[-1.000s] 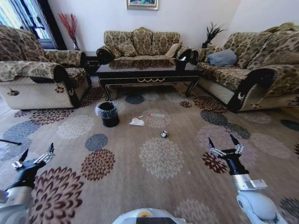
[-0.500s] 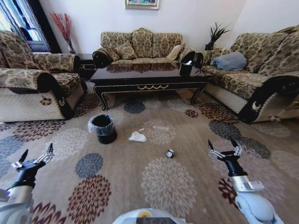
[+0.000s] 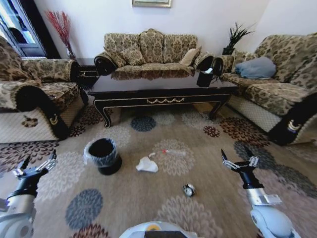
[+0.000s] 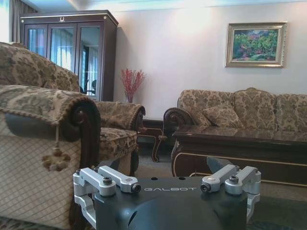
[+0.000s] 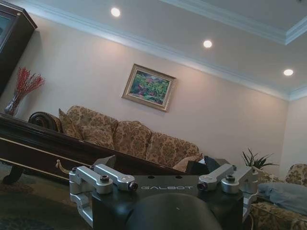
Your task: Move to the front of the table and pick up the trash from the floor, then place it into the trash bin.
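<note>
The trash bin (image 3: 102, 155) stands on the floor (image 3: 148, 208) before the desk (image 3: 163, 91). Beside the bin lie the tissue (image 3: 147, 165), then the bottle (image 3: 171, 152) (long axis running away from the bin) and the scrap (image 3: 188, 190), nearer the right hand (image 3: 240, 162) than the left hand (image 3: 34, 166); both hands hang spread, empty.

A long sofa with a brown flower pattern (image 3: 148, 49) stands by the white wall. A framed painting (image 4: 255, 44) hangs above it. Red dried twigs in a vase (image 3: 60, 25) stand in one corner, and a green spiky plant (image 3: 234, 37) in the other. A blue-grey cushion (image 3: 256, 67) lies on the side sofa (image 3: 277, 89).
</note>
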Robot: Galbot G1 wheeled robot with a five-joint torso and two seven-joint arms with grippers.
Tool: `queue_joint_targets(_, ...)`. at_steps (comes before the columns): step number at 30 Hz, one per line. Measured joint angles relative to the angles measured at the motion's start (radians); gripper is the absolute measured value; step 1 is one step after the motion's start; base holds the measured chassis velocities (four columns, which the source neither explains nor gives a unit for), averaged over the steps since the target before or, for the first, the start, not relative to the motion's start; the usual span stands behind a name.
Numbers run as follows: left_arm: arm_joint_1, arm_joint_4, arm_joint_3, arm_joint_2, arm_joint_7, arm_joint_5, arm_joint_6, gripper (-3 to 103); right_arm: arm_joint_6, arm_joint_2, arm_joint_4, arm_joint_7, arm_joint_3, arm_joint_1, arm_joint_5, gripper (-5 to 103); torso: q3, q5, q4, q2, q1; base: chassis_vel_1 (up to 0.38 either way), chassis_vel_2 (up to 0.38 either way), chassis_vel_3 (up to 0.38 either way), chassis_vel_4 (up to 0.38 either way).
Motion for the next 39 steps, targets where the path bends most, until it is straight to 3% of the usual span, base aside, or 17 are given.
queue_joint_targets(8, 0.000, -0.037, -0.006, 0.016, -0.038, -0.008, 0.038, 100, 0.007, -0.001, 0.005, -0.001, 0.006, -0.005, 0.001, 100, 0.000, 0.0002, 0.0002, 0.000, 0.000, -0.185, 0.186, 0.175, -0.159)
queue_joint_targets(12, -0.012, -0.077, -0.011, 0.053, -0.122, -0.078, 0.124, 100, 0.015, -0.001, 0.007, -0.008, 0.008, -0.008, -0.002, 100, 0.000, 0.0002, 0.0000, 0.000, -0.001, 0.021, -0.033, -0.024, 0.028)
queue_joint_targets(13, -0.012, -0.077, -0.011, 0.053, -0.122, -0.078, 0.124, 100, 0.015, -0.001, 0.007, -0.008, 0.008, -0.008, -0.002, 100, 0.000, 0.0002, 0.0000, 0.000, -0.001, 0.041, -0.071, -0.049, 0.057)
queue_joint_targets(16, -0.052, -0.112, -0.012, 0.121, -0.283, -0.198, 0.253, 100, 0.022, -0.002, 0.007, -0.015, 0.008, -0.010, -0.004, 100, 0.000, 0.0001, -0.0001, 0.001, -0.001, 0.029, -0.044, -0.031, 0.014)
queue_joint_targets(17, -0.052, -0.112, -0.012, 0.121, -0.283, -0.198, 0.253, 100, 0.022, -0.002, 0.007, -0.015, 0.008, -0.010, -0.004, 100, 0.000, 0.0001, -0.0001, 0.001, -0.001, 0.000, 0.000, 0.000, 0.000)
queue_joint_targets(19, -0.083, -0.105, -0.011, 0.178, -0.381, -0.281, 0.378, 100, 0.026, -0.003, 0.008, -0.017, 0.008, -0.009, -0.006, 100, 0.000, 0.0001, -0.0001, 0.000, 0.000, 0.000, 0.000, 0.000, 0.000)
queue_joint_targets(20, -0.083, -0.105, -0.011, 0.178, -0.381, -0.281, 0.378, 100, 0.026, -0.003, 0.008, -0.017, 0.008, -0.009, -0.006, 100, 0.000, 0.0001, -0.0001, 0.000, 0.000, 0.000, 0.000, 0.000, 0.000)
queue_joint_targets(22, -0.110, -0.075, -0.004, 0.228, -0.454, -0.382, 0.492, 100, 0.031, -0.003, 0.009, -0.020, 0.007, -0.009, -0.012, 100, 0.000, -0.0002, -0.0001, 0.000, 0.000, 0.000, 0.000, 0.000, 0.000)
queue_joint_targets(24, -0.119, -0.063, 0.000, 0.242, -0.475, -0.418, 0.522, 100, 0.033, -0.003, 0.009, -0.021, 0.006, -0.010, -0.015, 100, 0.000, -0.0002, -0.0001, 0.000, 0.000, 0.000, 0.000, 0.000, 0.000)
queue_joint_targets(28, -0.170, -0.002, 0.036, 0.314, -0.589, -0.642, 0.640, 100, 0.044, 0.000, 0.002, -0.027, 0.001, -0.011, -0.036, 100, 0.000, 0.0002, 0.0000, 0.000, 0.000, 0.000, 0.000, 0.000, 0.000)
queue_joint_targets(32, -0.188, 0.037, 0.068, 0.349, -0.610, -0.672, 0.665, 100, 0.047, 0.003, -0.002, -0.029, -0.004, -0.010, -0.048, 100, 0.000, 0.0000, -0.0002, 0.000, 0.000, 0.000, 0.000, 0.000, 0.000)
queue_joint_targets(39, -0.202, 0.126, 0.137, 0.418, -0.588, -0.609, 0.673, 100, 0.046, -0.006, -0.020, -0.026, -0.034, 0.009, -0.064, 100, 0.000, 0.0000, 0.0000, 0.000, 0.000, 0.000, 0.000, 0.000, 0.000)
